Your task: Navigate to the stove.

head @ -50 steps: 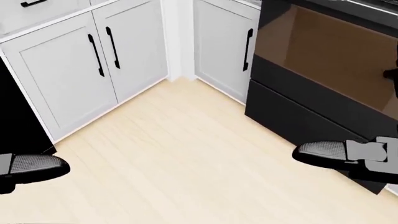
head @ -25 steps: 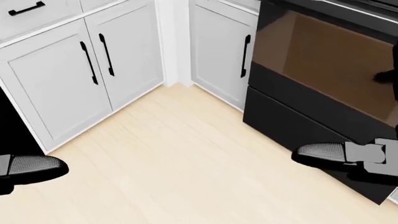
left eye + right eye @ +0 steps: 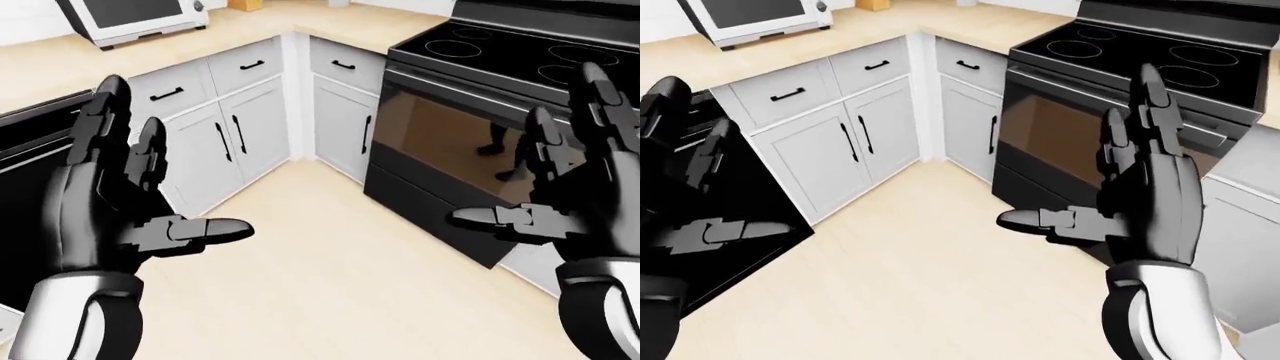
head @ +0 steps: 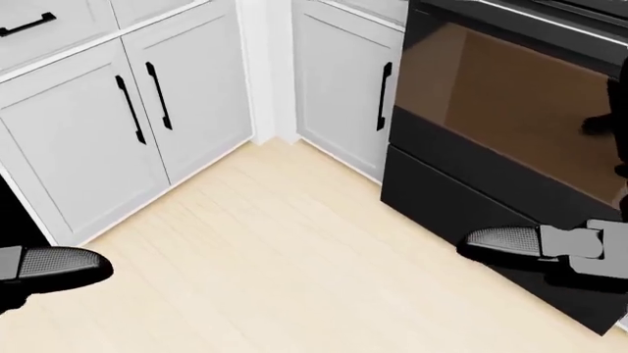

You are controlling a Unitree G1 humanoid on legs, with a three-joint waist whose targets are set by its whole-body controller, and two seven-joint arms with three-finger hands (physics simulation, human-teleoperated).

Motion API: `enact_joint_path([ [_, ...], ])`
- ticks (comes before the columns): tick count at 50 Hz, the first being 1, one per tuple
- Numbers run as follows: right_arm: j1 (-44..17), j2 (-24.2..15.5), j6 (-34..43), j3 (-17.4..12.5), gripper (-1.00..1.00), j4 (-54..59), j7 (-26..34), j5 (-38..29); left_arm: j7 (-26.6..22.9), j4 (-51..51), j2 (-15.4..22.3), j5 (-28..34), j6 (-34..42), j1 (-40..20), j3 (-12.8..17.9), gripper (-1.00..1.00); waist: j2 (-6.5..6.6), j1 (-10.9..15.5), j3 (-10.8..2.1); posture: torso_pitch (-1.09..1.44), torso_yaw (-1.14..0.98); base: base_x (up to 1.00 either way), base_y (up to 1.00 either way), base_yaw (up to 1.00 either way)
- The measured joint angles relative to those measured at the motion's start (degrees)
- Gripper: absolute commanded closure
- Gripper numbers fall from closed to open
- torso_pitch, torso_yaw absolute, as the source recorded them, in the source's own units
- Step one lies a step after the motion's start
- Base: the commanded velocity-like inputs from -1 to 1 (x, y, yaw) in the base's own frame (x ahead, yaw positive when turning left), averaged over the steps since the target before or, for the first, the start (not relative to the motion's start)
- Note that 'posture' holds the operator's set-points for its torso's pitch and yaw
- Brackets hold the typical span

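Nearest the cameras, both hands are raised, palms facing each other. The left hand point(image 3: 110, 217) occupies the 9 o'clock area of the left-eye view; its fingers are extended upward, the thumb points toward centre, and it holds nothing. The right hand point(image 3: 1150, 195) sits at 3 o'clock in the right-eye view in a mirrored pose: fingers extended upward, thumb pointing inward, nothing grasped.

Below and beyond the hands lies the light wood floor point(image 4: 294, 257), filling the 6 o'clock region of the head view.

The stove point(image 3: 470, 127) stands at 2 o'clock in the left-eye view. Its black cooktop carries ring-marked burners, and the brown-tinted oven door with a drawer panel beneath it faces the floor. In the head view the oven door fills the 1 to 3 o'clock sector.

White base cabinets point(image 3: 250, 127) with black bar handles meet in a corner at 12 o'clock, just beside the stove's left edge. A light counter point(image 3: 970, 22) tops them. Farthest away, at 11 o'clock, a white microwave point(image 3: 135, 16) rests on the counter.
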Motion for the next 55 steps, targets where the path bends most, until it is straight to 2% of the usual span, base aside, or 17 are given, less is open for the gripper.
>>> enact_joint_path([
  [3, -0.33, -0.71, -0.22, 0.22, -1.00, 0.24, -0.59, 0.54, 0.15, 0.14, 0.54, -0.36, -0.23, -0.14, 0.16, -1.00, 2.85, -0.23, -0.44, 0.00, 0.00, 0.08, 0.00, 0.00],
  [4, -0.29, -0.37, -0.21, 0.82, -1.00, 0.35, -0.73, 0.82, 0.34, 0.42, 0.69, -0.44, -0.25, 0.14, 0.46, -1.00, 2.12, 0.17, -0.29, 0.00, 0.00, 0.08, 0.00, 0.00],
  [7, 0.28, -1.21, 0.00, 1.38, -1.00, 0.25, -0.89, 2.27, 1.11, 1.26, 0.79, -0.50, 0.21, 0.73, 0.60, -1.00, 1.94, 0.85, -0.25, 0.00, 0.00, 0.07, 0.00, 0.00],
  [12, -0.04, -0.44, -0.47, 0.31, -1.00, -0.31, -0.33, 1.07, 0.99, 0.23, 0.74, -0.38, -0.48, 0.16, 0.52, -1.00, -0.63, 0.85, -0.54, 0.00, 0.00, 0.07, 0.00, 0.00],
  [16, -0.37, -0.52, -0.27, 0.06, -1.00, -0.18, -0.10, 0.81, 0.64, 0.32, 0.47, -0.04, -0.44, -0.12, 0.33, -1.00, -3.94, 0.90, -0.72, 0.00, 0.00, 0.07, 0.00, 0.00],
  [17, -0.21, -0.47, -0.14, -0.22, -1.00, 0.10, -0.15, 0.77, 0.55, 0.40, 0.05, -0.07, -0.30, 0.04, -0.14, -1.00, -3.13, 0.41, -0.36, 0.00, 0.00, 0.07, 0.00, 0.00],
  [20, 0.04, 0.27, 0.77, -0.56, -1.00, 0.60, -0.12, -0.04, 0.33, 0.32, 0.11, -0.92, 0.40, 0.02, -0.63, -1.00, -2.62, 0.17, 0.50, 0.00, 0.00, 0.00, 0.00, 0.00],
  [24, -0.71, 2.98, 2.43, -0.96, -1.00, 0.20, 1.79, -2.31, 0.42, 0.34, 0.45, -0.50, -0.21, -0.20, -0.70, -1.00, 0.22, -0.12, 0.12, 0.00, 0.00, 0.00, 0.00, 0.00],
  [31, -0.26, 5.43, 3.39, -1.02, -1.00, 0.76, 4.32, -3.22, 1.14, 0.83, 0.47, 0.68, -0.34, 0.90, -0.03, -1.00, -1.65, 0.42, -0.22, 0.00, 0.00, 0.00, 0.00, -0.54],
  [35, 0.73, 4.75, 2.38, -1.56, -1.00, -0.06, 4.09, -3.27, 0.92, 1.01, 0.32, 1.07, -0.54, 0.94, -0.37, -1.00, -1.72, -0.21, -1.01, 0.00, 0.00, 0.00, 0.00, -1.00],
  [38, 0.81, 3.97, 1.44, -1.78, -1.00, -0.09, 3.39, -3.53, 0.81, 0.43, 1.17, 0.17, -1.20, 0.43, -0.69, -1.00, -2.81, -0.73, -1.18, 0.00, 0.00, 0.00, 0.00, -1.00],
  [40, 1.37, 3.84, 1.25, -1.85, -1.00, 0.73, 2.88, -3.78, 0.61, -0.13, 0.61, -0.35, -1.60, 0.86, -1.45, -1.00, -2.12, -1.97, -0.51, 0.00, 0.00, 0.00, 0.00, -1.00],
  [43, 1.74, 3.70, 1.75, -1.48, -1.00, 1.22, 2.47, -4.24, 0.57, 0.36, 0.99, -1.44, -1.21, 1.22, -1.84, -1.00, -1.84, -2.86, -0.72, 0.00, 0.00, 0.00, 0.00, -1.00],
  [49, 1.39, 3.25, 0.96, -1.47, -1.00, 0.24, 2.74, -4.18, 1.46, 0.25, 1.32, -1.20, -1.73, 1.18, -1.00, -1.00, 1.87, -1.45, 0.82, 0.00, 0.00, 0.00, 0.00, -1.00],
  [51, 1.23, 3.15, 0.97, -2.00, -1.00, 0.25, 2.94, -4.42, 1.06, 0.24, 1.05, -0.72, -1.74, 0.63, -1.48, -1.00, 4.11, -0.22, 0.70, 0.00, 0.00, 0.00, -0.20, 0.00],
  [52, 1.11, 3.56, 1.03, -2.22, -1.00, 0.00, 2.90, -4.64, 0.88, 0.33, 1.19, -0.65, -1.79, 0.45, -1.48, -1.00, 4.22, 0.90, 0.29, 0.00, 0.00, 0.00, 0.00, 0.00],
  [55, 1.05, 4.26, 2.10, -0.95, -1.00, 0.20, 2.81, -4.52, 0.96, 0.73, 0.98, -0.13, -1.54, 1.58, -1.38, -1.00, 2.00, 1.26, 0.90, 0.00, 0.00, 0.00, 0.00, 0.00],
])
